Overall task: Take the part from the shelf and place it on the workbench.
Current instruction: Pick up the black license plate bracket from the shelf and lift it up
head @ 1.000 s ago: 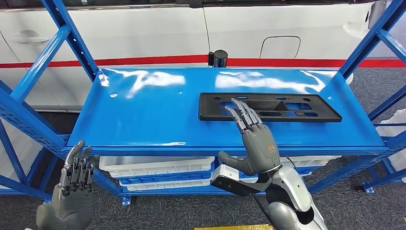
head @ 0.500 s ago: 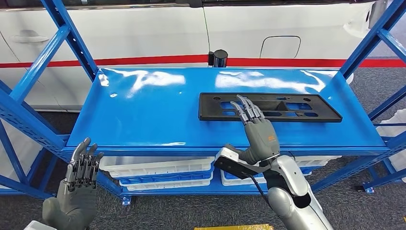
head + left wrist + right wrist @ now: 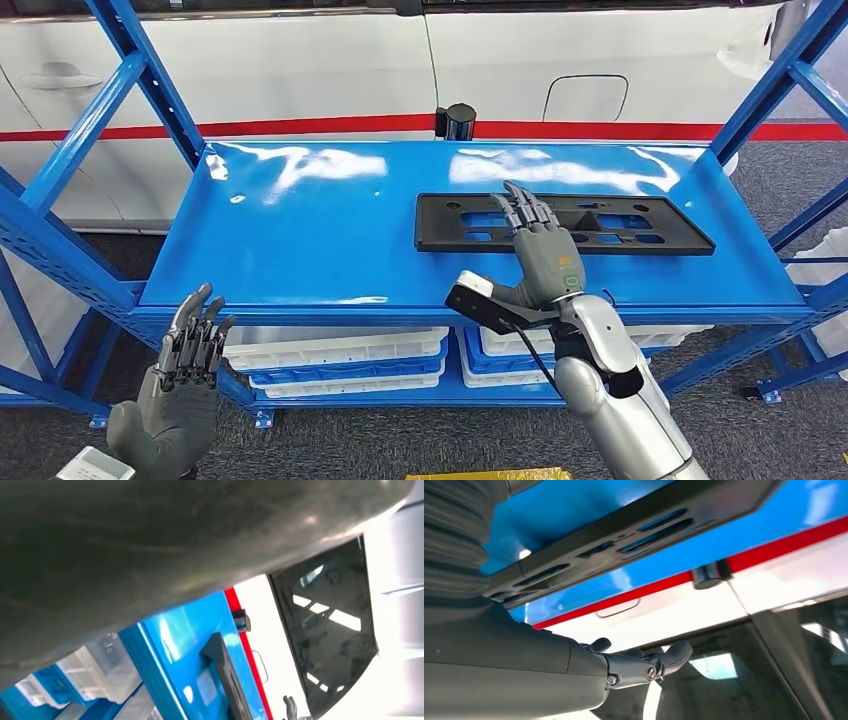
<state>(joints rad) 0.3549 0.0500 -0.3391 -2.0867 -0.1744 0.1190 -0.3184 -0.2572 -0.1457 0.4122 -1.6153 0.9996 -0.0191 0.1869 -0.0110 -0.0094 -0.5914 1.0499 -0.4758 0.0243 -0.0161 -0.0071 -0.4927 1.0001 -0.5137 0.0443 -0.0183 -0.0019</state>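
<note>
A long flat black plastic part (image 3: 640,222) with several slots lies on the blue shelf board (image 3: 320,240), right of centre. My right hand (image 3: 540,250) reaches over the part's middle with its fingers stretched out above it; it holds nothing. In the right wrist view the part (image 3: 624,540) runs across just beyond the hand (image 3: 634,667), whose fingers are extended. My left hand (image 3: 185,385) hangs low in front of the shelf's left end, fingers apart and empty. The left wrist view catches the part (image 3: 227,675) edge-on along the shelf.
Blue shelf uprights (image 3: 140,80) slant at both sides. White bins (image 3: 330,355) sit on the lower shelf level. A white car with a red stripe (image 3: 300,125) stands behind the shelf. A small black cylinder (image 3: 458,120) stands at the shelf's back edge.
My right hand has moved forward over the black part, fingers now above its middle. My left hand has risen slightly and shifted right.
</note>
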